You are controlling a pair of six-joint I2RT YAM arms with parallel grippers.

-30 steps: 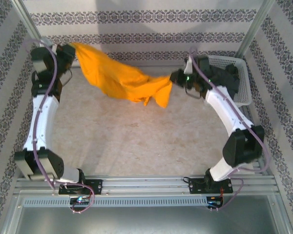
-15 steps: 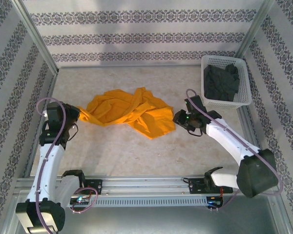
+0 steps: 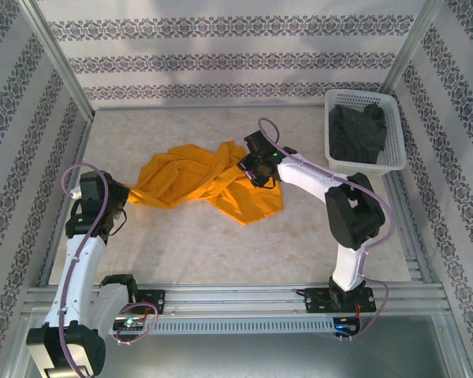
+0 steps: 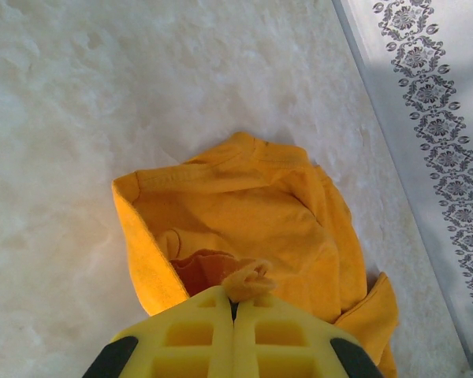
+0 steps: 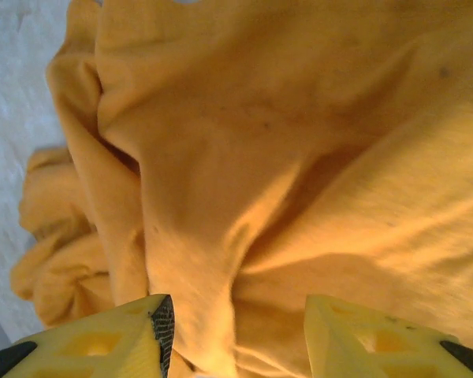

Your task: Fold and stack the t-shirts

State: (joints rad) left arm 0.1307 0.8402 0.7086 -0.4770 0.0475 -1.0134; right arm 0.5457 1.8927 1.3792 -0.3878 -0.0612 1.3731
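Note:
The orange-yellow t-shirt lies crumpled in the middle of the table. My left gripper is at its left end, shut on a small pinch of the cloth; the left wrist view shows the yellow fingers pressed together. My right gripper hovers over the shirt's right part, open, with folds of orange cloth under the wide gap between its fingertips. The charcoal-grey t-shirt lies bunched in the basket.
The white lattice basket stands at the back right corner. Patterned walls and metal posts close in the table on three sides. Bare table lies between the shirt and the arm bases.
The orange shirt, held stretched in the air by both grippers, has come down onto the table. My right gripper let go, opened and moved left over the shirt. The left gripper kept its hold.

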